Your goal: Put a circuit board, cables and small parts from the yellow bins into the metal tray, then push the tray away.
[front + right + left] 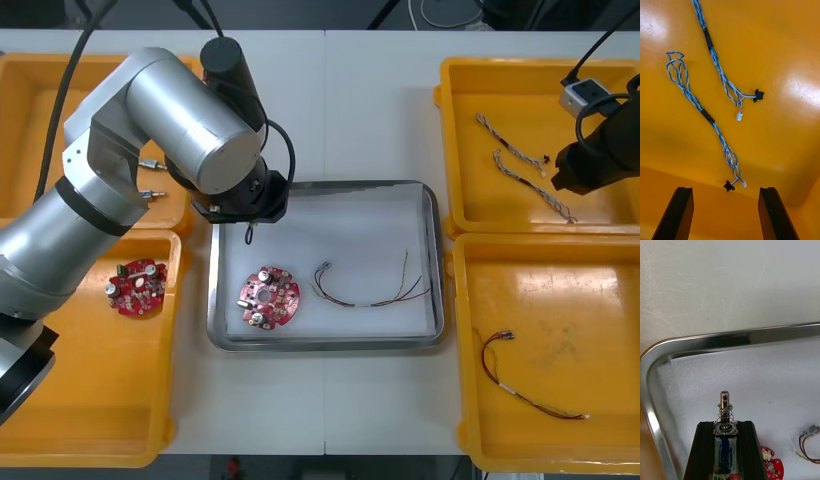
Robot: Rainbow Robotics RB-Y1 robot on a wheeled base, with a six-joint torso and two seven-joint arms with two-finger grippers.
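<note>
**Small part clamped over the tray corner; letting go is the risky step**

The left pincer (pixel 725 425) is clamped on a small metal part (pixel 724 408), whose spring and pin poke past the fingertips. It sits over the white lining at the 10 o'clock corner of the metal tray (pixel 432 260). This close to the rim, a release could land the part on the edge or send it out onto the table (pixel 370 100). Dropped from any height, it may roll toward the circuit board (pixel 268 297) at the tray's 7 o'clock or the thin cable (pixel 370 290) at 4 o'clock. The left arm reaches in from 9 o'clock with its wrist pointing steeply down. The right pincer (pixel 726 191), fingers apart, hangs over the twisted blue and white cables (pixel 711 120) in the yellow bin (pixel 520 64) at the table's 2 o'clock.
</note>
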